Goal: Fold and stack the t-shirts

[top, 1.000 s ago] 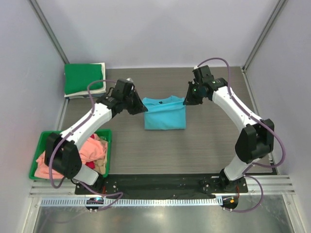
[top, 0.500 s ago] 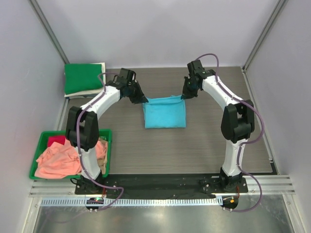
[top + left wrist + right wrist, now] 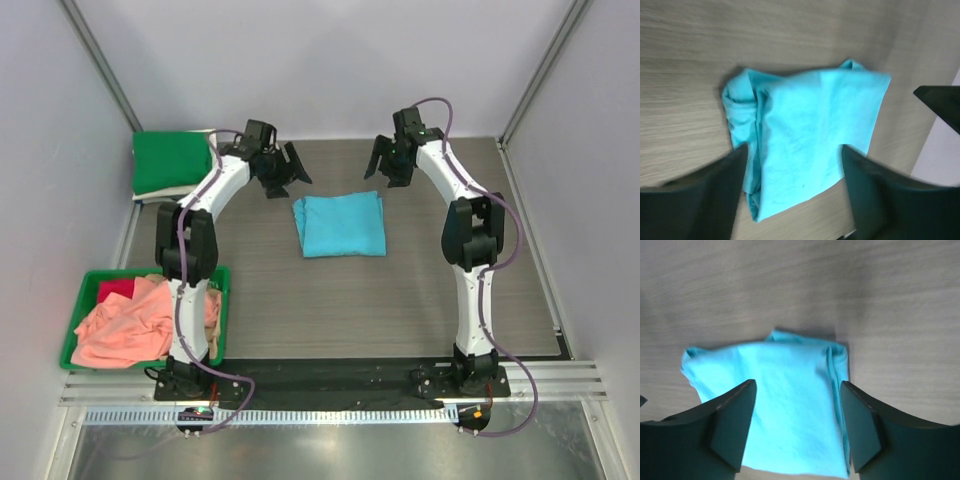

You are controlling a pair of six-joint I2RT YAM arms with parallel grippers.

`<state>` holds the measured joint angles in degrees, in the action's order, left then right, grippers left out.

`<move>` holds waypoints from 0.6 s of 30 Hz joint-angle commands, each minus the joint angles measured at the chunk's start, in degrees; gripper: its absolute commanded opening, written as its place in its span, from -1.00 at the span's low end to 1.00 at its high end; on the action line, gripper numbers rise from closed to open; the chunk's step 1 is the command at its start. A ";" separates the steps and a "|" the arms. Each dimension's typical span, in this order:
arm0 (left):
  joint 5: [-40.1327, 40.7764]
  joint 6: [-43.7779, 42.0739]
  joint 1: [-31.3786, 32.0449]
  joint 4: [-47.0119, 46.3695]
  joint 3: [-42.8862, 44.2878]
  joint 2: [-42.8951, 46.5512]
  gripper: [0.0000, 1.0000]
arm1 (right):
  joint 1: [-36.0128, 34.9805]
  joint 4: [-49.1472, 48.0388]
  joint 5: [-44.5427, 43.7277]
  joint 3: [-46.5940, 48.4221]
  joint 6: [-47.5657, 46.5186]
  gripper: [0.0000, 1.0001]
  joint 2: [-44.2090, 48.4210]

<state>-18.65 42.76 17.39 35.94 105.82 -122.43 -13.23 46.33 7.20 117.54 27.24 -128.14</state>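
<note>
Item 1: sky-blue cotton t-shirt (image 3: pixel 340 225), count 1. It is folded into a near-square packet and lies flat at the middle of the grey wood-grain desk (image 3: pixel 400 300), touched by neither arm.

Item 2: folded green t-shirt (image 3: pixel 172 162), count 1, at the desk's far left corner. It rests on 1 cream t-shirt (image 3: pixel 203 186), of which only an edge shows.

Item 3: green rectangular plastic bin (image 3: pixel 90 277), count 1, at the near left. It holds 1 crumpled salmon-pink t-shirt (image 3: pixel 130 330), which spills over the rim, and 1 red t-shirt (image 3: pixel 115 290), partly covered.

Item 4: end effectors, count 2. The left end effector (image 3: pixel 285 172) is spread and empty, just beyond the blue shirt's far left corner. The right end effector (image 3: pixel 390 165) is spread and empty, just beyond its far right corner. In both wrist views the shirt lies below and between the parted fingers.
</note>
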 commanded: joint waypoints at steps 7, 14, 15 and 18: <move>1.79 -5.68 -2.01 -16.11 -14.56 13.24 0.99 | 3.04 -0.34 1.23 -1.32 -1.93 0.58 6.48; -0.50 -5.94 -0.52 -29.26 -28.56 13.72 1.00 | 3.04 -11.52 6.33 -25.67 0.35 0.59 21.51; -0.59 -5.59 -0.25 -30.13 -29.35 13.10 0.99 | 3.04 -11.70 7.20 -28.04 0.18 0.58 23.53; -0.42 -4.27 0.45 -33.21 -29.01 10.64 0.99 | 3.04 -11.87 8.09 -31.75 -0.70 0.59 27.04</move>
<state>-17.96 38.39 17.08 12.16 76.18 -110.52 -10.07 38.83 12.62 88.09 27.09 -106.06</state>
